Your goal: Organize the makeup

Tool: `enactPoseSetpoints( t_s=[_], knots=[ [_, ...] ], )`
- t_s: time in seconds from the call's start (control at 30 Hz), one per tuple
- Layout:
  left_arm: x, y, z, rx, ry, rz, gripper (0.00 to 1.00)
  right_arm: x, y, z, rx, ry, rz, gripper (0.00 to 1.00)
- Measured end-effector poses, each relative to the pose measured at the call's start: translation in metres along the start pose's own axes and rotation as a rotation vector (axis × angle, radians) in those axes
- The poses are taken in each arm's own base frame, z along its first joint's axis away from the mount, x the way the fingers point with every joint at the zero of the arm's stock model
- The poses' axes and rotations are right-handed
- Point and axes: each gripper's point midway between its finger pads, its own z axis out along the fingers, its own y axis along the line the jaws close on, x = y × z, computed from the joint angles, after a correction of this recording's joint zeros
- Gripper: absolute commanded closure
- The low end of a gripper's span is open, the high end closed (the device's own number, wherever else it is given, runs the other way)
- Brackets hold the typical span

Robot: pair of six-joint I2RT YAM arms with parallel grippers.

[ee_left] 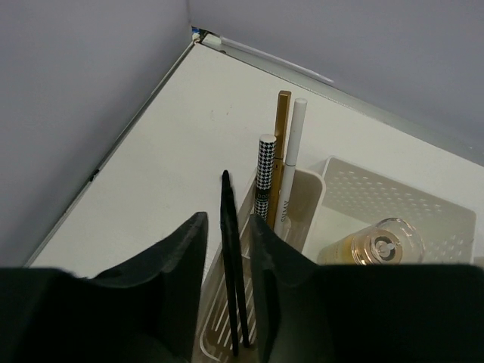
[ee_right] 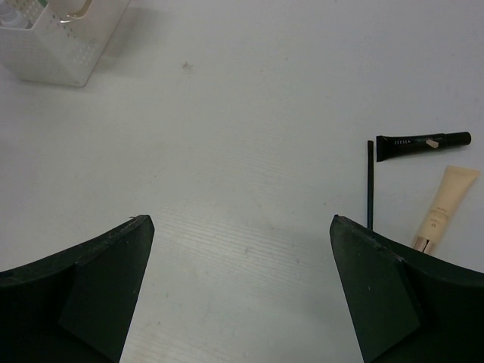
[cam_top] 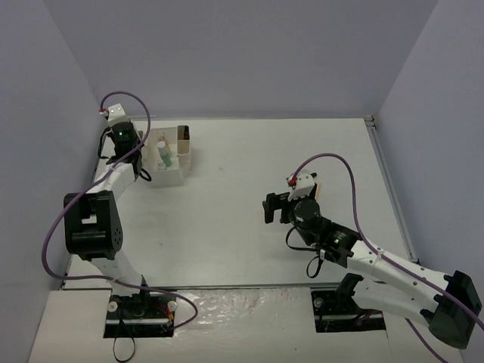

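Over at ten o'clock on the bench (cam_top: 249,151), the left pincer (ee_left: 227,221) hangs right above the white compartmented box (ee_left: 393,197). Its jaws are only narrowly apart, and two thin black pencils stand between them in the box's narrow end slot. I can see a sliver of gap on each side of them, so the pads look clear of the pencils rather than clamped on them.

Just behind them at twelve o'clock, in the next slot, three more sticks stand upright, bunched together: a houndstooth-patterned pencil (ee_left: 266,174), a gold pencil (ee_left: 281,128) and a white pencil (ee_left: 296,144). At three o'clock from them, in the wider perforated compartment, sits the amber bottle (ee_left: 374,246), cap up. From above, a green bottle (cam_top: 164,155) shows in the box too.

Now the right pincer (ee_right: 240,227), just to the three o'clock side of mid-bench: jaws spread wide, nothing in them, only bare bench below. Off at its three o'clock lie a black tube (ee_right: 423,144), a tan tube (ee_right: 446,204) and a slim dark pencil (ee_right: 370,185), all flat on the bench, close together and well apart from the box.
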Motion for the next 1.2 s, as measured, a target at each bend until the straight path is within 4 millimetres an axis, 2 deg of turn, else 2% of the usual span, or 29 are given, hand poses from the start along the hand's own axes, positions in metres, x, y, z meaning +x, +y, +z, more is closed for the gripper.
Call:
enactPoseSetpoints(
  t_s=[0.1, 0.17, 0.3, 0.47, 0.6, 0.67, 0.77, 0.83, 1.1, 1.2],
  knots=[
    [0.003, 0.001, -0.002, 0.000, 0.008, -0.004, 0.53, 0.007, -0.004, -0.001, 0.014, 0.028, -0.004, 0.00],
    [0.003, 0.001, -0.005, -0.001, 0.014, -0.010, 0.42, 0.011, -0.008, -0.003, 0.030, 0.044, -0.008, 0.00],
    [-0.012, 0.004, -0.023, -0.001, 0.013, -0.036, 0.20, 0.012, -0.022, -0.004, 0.087, 0.076, 0.001, 0.03],
    [-0.048, 0.007, -0.068, 0.016, 0.018, -0.107, 0.04, 0.009, -0.053, 0.006, 0.185, 0.129, 0.054, 0.08],
    [-0.080, 0.002, -0.117, 0.096, 0.027, -0.162, 0.03, 0.026, -0.090, 0.021, 0.279, 0.227, 0.110, 0.12],
    [-0.086, -0.002, -0.143, 0.152, 0.044, -0.174, 0.03, 0.039, -0.098, 0.028, 0.294, 0.287, 0.126, 0.15],
    [-0.083, -0.008, -0.177, 0.241, 0.090, -0.172, 0.03, 0.058, -0.105, 0.038, 0.298, 0.380, 0.140, 0.22],
    [-0.066, -0.012, -0.197, 0.303, 0.134, -0.162, 0.03, 0.067, -0.107, 0.047, 0.295, 0.432, 0.145, 0.27],
    [0.063, -0.024, -0.269, 0.497, 0.416, -0.061, 0.03, 0.092, -0.115, 0.077, 0.292, 0.555, 0.134, 0.50],
    [0.083, -0.025, -0.281, 0.528, 0.466, -0.034, 0.03, 0.105, -0.120, 0.082, 0.296, 0.600, 0.133, 0.56]
  ],
)
